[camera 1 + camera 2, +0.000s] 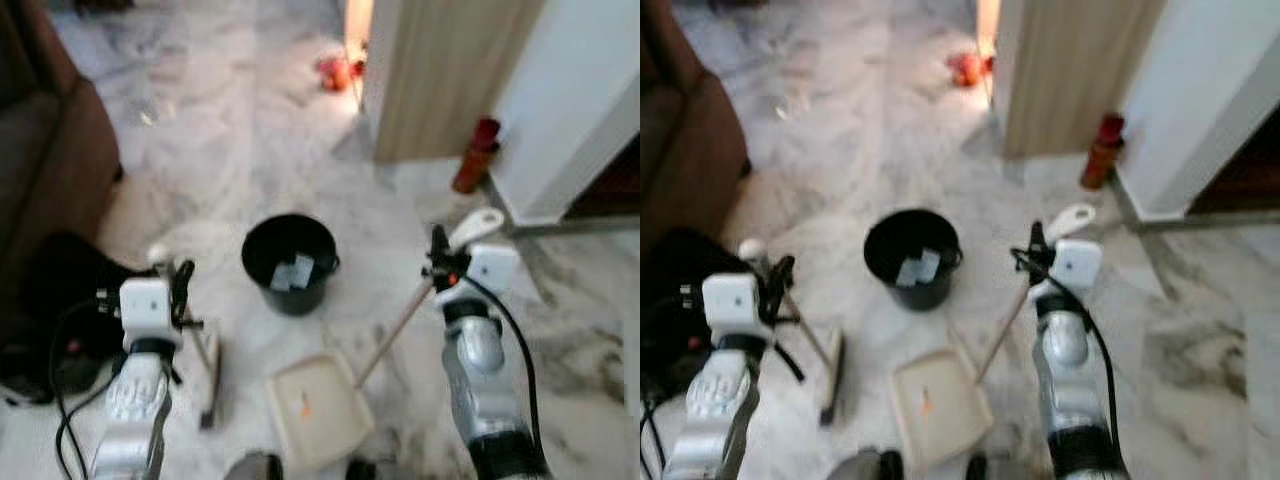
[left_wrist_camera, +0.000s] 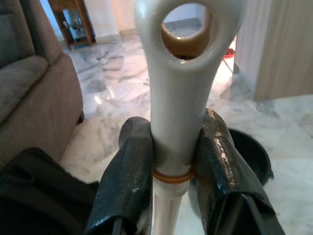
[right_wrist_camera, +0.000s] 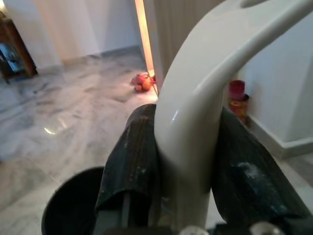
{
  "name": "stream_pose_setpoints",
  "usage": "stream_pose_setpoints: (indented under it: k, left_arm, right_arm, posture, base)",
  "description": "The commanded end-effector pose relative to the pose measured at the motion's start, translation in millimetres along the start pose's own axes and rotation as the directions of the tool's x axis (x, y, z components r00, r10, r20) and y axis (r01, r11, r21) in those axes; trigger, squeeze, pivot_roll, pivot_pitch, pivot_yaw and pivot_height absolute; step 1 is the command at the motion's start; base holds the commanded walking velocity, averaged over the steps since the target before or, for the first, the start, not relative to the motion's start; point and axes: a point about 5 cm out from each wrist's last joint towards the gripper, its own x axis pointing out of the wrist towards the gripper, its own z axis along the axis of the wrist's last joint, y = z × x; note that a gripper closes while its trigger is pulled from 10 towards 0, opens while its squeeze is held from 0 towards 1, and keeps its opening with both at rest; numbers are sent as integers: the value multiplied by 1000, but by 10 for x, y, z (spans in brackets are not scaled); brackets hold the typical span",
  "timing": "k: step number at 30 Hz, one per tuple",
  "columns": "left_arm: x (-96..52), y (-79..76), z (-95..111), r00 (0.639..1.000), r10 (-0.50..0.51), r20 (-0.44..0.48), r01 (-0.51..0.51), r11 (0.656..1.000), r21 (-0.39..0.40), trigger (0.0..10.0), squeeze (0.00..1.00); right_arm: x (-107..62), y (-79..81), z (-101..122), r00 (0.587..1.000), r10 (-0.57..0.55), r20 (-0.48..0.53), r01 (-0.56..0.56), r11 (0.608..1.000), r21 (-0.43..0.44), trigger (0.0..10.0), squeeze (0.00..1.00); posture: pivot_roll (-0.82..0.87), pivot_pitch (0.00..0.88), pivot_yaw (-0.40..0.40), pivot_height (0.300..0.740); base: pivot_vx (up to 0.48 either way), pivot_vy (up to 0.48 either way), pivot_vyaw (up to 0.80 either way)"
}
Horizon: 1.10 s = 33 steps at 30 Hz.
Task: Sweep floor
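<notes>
My left gripper (image 1: 181, 283) is shut on the top of a white broom handle (image 2: 178, 93), which has a hanging hole at its end. The broom head (image 1: 210, 388) rests on the marble floor below it. My right gripper (image 1: 438, 256) is shut on the cream dustpan handle (image 3: 195, 98). Its long stick slants down to the dustpan tray (image 1: 318, 408) on the floor between my arms, and a small orange bit (image 1: 305, 405) lies in the tray. A black bucket (image 1: 290, 262) holding paper scraps stands just beyond the tray.
A brown sofa (image 1: 45, 150) and a black bag (image 1: 55, 300) with cables are on the left. A wooden panel (image 1: 440, 80), a white wall and a red cylinder (image 1: 475, 155) stand at the right. A red object (image 1: 335, 70) lies far ahead.
</notes>
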Motion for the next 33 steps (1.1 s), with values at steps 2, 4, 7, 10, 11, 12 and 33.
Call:
stream_pose_setpoints:
  k: [2, 4, 7, 10, 11, 12, 33]
  left_arm:
    - [-20, 42, 6, 1000, 17, 7, -17, 1000, 9, 10000, 0]
    - [-23, 38, 5, 1000, 16, 8, -16, 1000, 8, 10000, 0]
    - [-22, 36, 5, 1000, 19, 8, -19, 1000, 7, 10000, 0]
    - [-21, 34, 5, 1000, 19, 9, -19, 1000, 7, 10000, 0]
    - [-21, 34, 5, 1000, 19, 9, -19, 1000, 7, 10000, 0]
    - [-21, 35, 5, 1000, 19, 9, -20, 1000, 6, 10000, 0]
    - [2, 28, 11, 1000, 4, 12, -5, 1000, 17, 10000, 0]
  right_arm:
    - [9, 10, 55, 1000, 8, 27, -8, 1000, -6, 10000, 0]
    - [6, 7, 54, 1000, 8, 26, -8, 1000, -6, 10000, 0]
    - [0, 4, 44, 1000, 10, 22, -10, 1000, -3, 10000, 0]
    - [0, 6, 43, 1000, 11, 21, -11, 1000, -3, 10000, 0]
    - [0, 6, 43, 1000, 11, 21, -11, 1000, -3, 10000, 0]
    - [1, 8, 41, 1000, 12, 20, -12, 1000, -3, 10000, 0]
    - [-2, 37, -7, 1000, 7, -9, -7, 1000, 11, 10000, 0]
  posture:
    - [4, 193, -6, 740]
    - [3, 193, -8, 740]
    - [4, 193, -9, 740]
    - [4, 193, -10, 740]
    - [4, 193, -10, 740]
    - [4, 193, -10, 740]
    - [10, 179, 1, 740]
  base:
    - [-289, 0, 0]
    - [-291, 0, 0]
    - [-289, 0, 0]
    - [-289, 0, 0]
    - [-289, 0, 0]
    - [-289, 0, 0]
    - [-14, 0, -343]
